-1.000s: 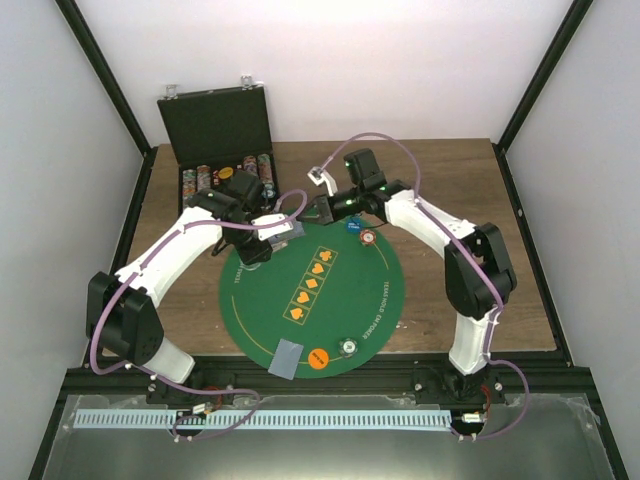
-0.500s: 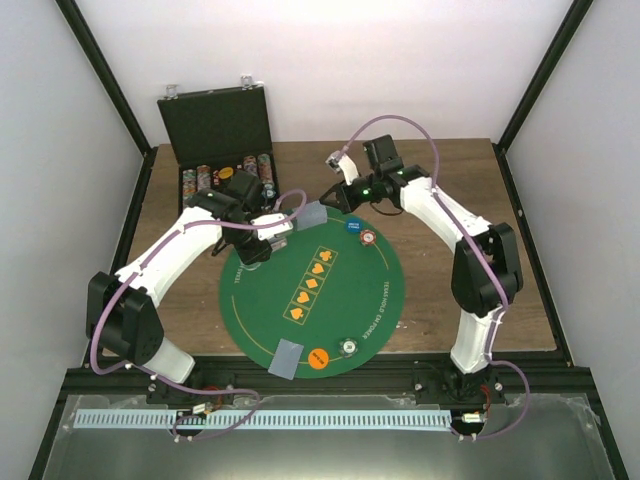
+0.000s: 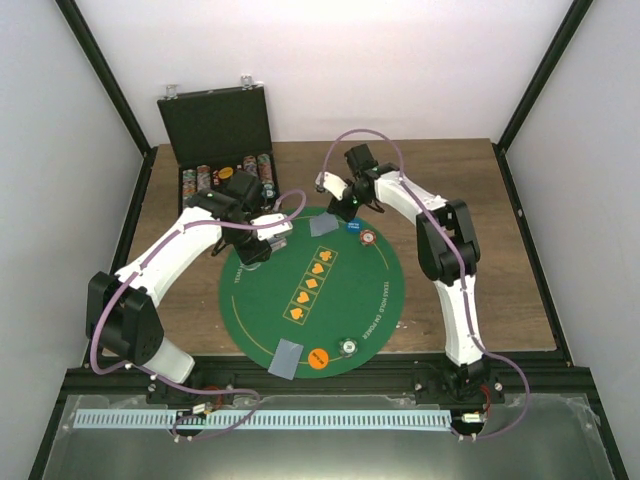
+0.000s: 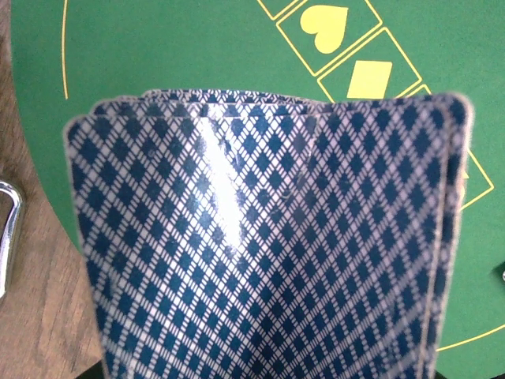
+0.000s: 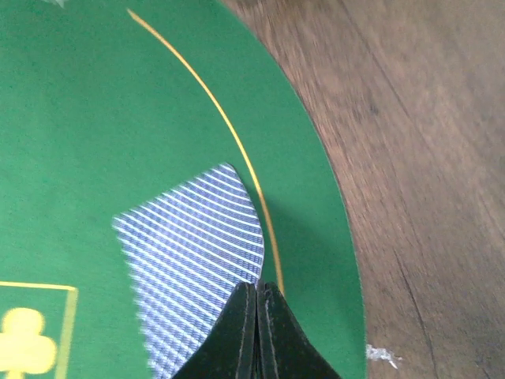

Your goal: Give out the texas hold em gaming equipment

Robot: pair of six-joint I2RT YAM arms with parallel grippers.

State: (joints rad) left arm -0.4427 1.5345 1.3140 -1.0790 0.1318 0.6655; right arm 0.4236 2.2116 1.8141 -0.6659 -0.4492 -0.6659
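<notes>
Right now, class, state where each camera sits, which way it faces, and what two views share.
Top external: above, behind the robot, looking down on the round green felt mat; both arms show, with left gripper and right gripper.
Left wrist: on the left arm, facing its held fan of blue-patterned playing cards; own fingers hidden.
Right wrist: looks down past shut black fingers pinching one blue-backed card near the mat's edge.
Shared: that card also shows from above.

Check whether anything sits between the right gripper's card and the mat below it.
Nothing visible: the card, pinched in the right gripper, has only bare green mat around it; the blue disc lies off to its side.
</notes>
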